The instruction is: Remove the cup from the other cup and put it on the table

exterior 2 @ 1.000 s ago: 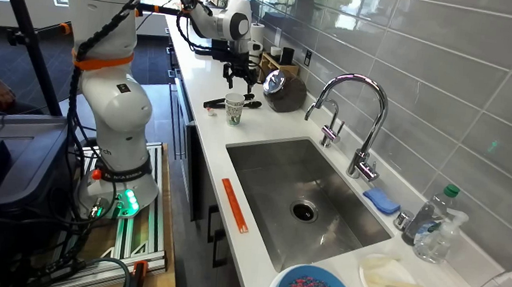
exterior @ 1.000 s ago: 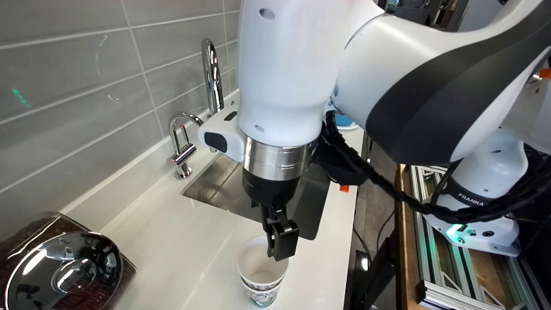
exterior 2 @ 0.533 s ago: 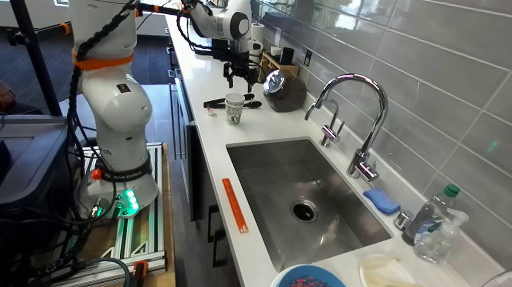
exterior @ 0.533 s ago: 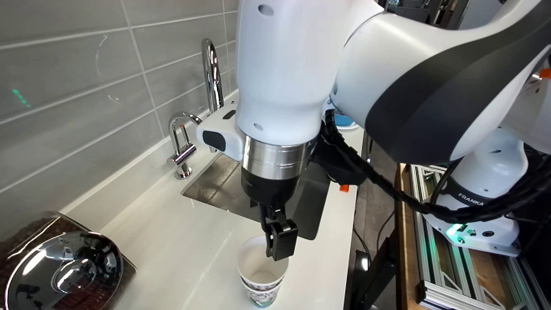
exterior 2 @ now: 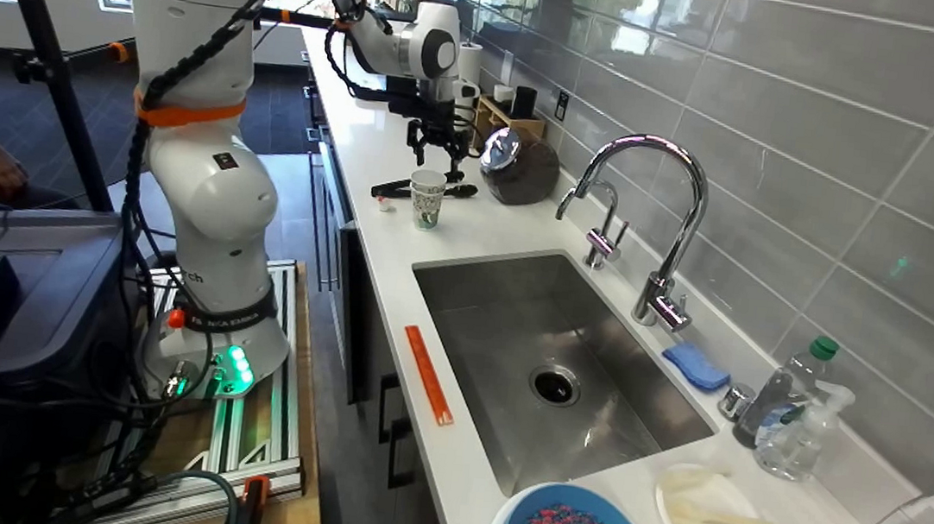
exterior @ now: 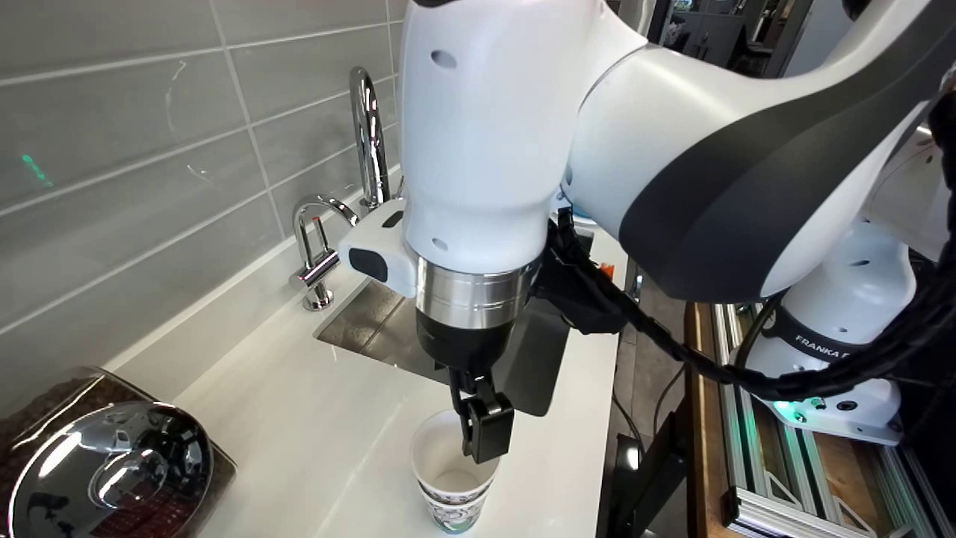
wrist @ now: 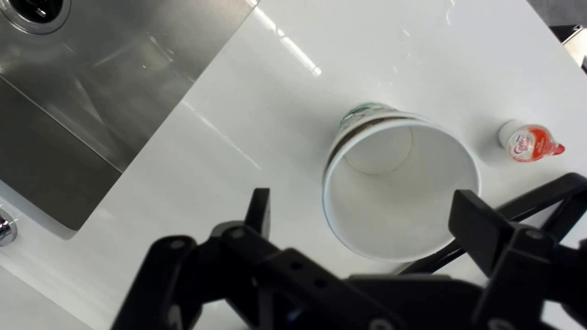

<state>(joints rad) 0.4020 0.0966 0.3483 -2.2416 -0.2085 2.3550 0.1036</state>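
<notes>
The cup [wrist: 394, 211] is a white paper cup nested upright in the other cup [wrist: 362, 112], whose green print shows below the rim. Both also show in the exterior views, the cup [exterior: 446, 462] [exterior 2: 429, 179] inside the other cup [exterior: 457, 515] [exterior 2: 426, 213]. They stand on the white table [exterior: 314, 441]. My gripper [wrist: 362, 191] is open and empty. In the wrist view one finger appears left of the cup and the other overlaps its right rim. In the exterior views the gripper [exterior: 478, 442] [exterior 2: 437, 162] hangs above and behind the cups; contact does not show.
Black tongs [exterior 2: 390, 189] lie just behind the cups. A small creamer pod [wrist: 532, 143] sits beside them. The steel sink [exterior 2: 463, 296] and taps [exterior 2: 688, 224] are on one side. A jar with a chrome lid [exterior: 112, 471] stands near the wall.
The arm has come down slightly in the last half second, with the fingertips lower toward the cups. The cups have not moved, and I see no change in the gripper's opening.
</notes>
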